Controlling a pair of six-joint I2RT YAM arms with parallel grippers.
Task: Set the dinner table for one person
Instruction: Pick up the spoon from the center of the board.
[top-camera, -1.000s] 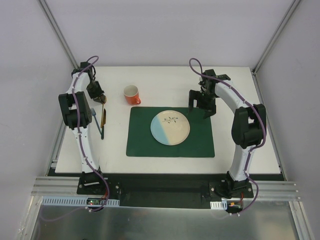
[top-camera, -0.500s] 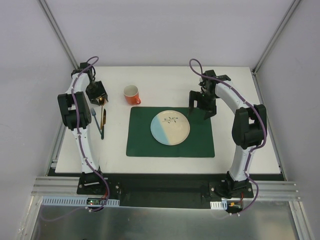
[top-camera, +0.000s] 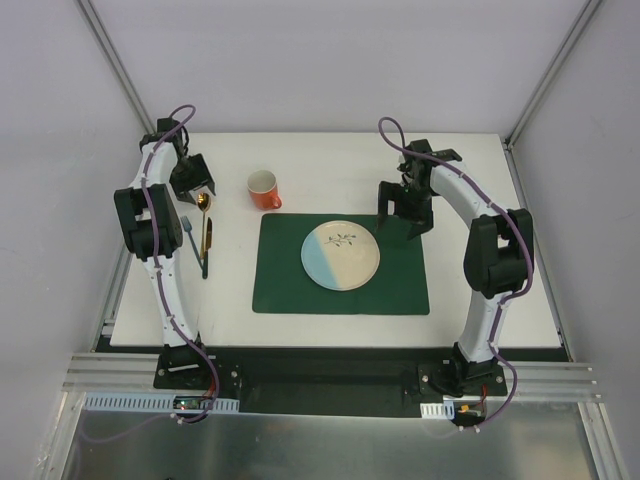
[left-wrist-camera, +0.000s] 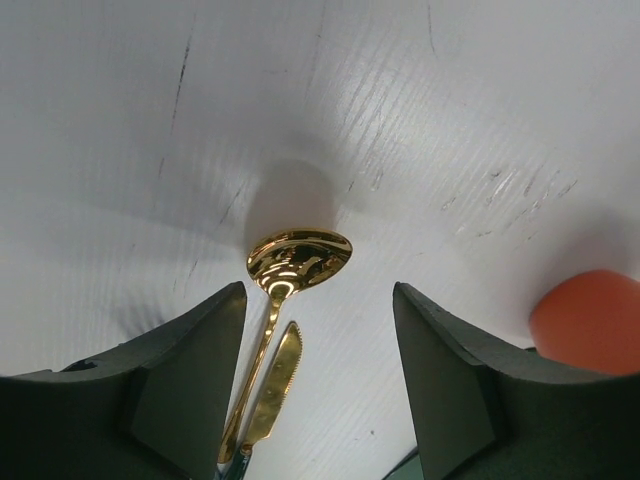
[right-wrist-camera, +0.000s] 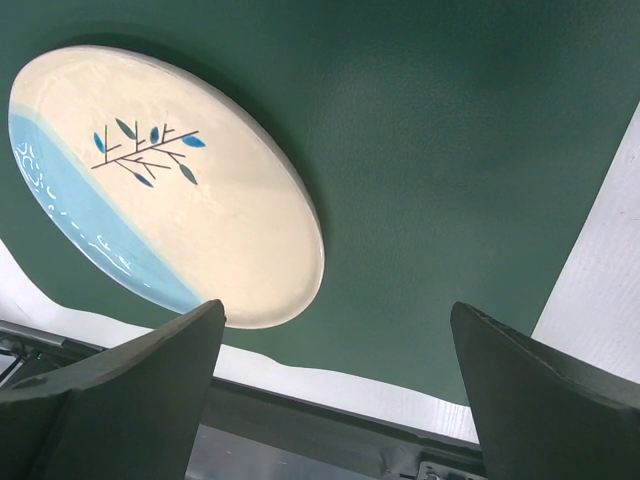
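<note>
The table (top-camera: 330, 165) is lying beneath both my grippers. I am holding my left gripper (left-wrist-camera: 318, 300) spread open and empty above its far left part, over a gold spoon (left-wrist-camera: 300, 258) lying beside a knife (left-wrist-camera: 275, 385). My right gripper (right-wrist-camera: 337, 320) is hanging open over the green placemat (right-wrist-camera: 450, 150), just right of the plate (right-wrist-camera: 170, 190).

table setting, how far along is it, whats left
Mostly laid out. Done: the plate sits on the placemat, the cup stands just beyond its far left corner, and the spoon, knife and a dark utensil lie together left of the placemat. In hand: nothing. The left tool hangs open over the spoon, and the right tool is open over the placemat. Left, probably: spreading the cutlery to the plate's sides.
</note>
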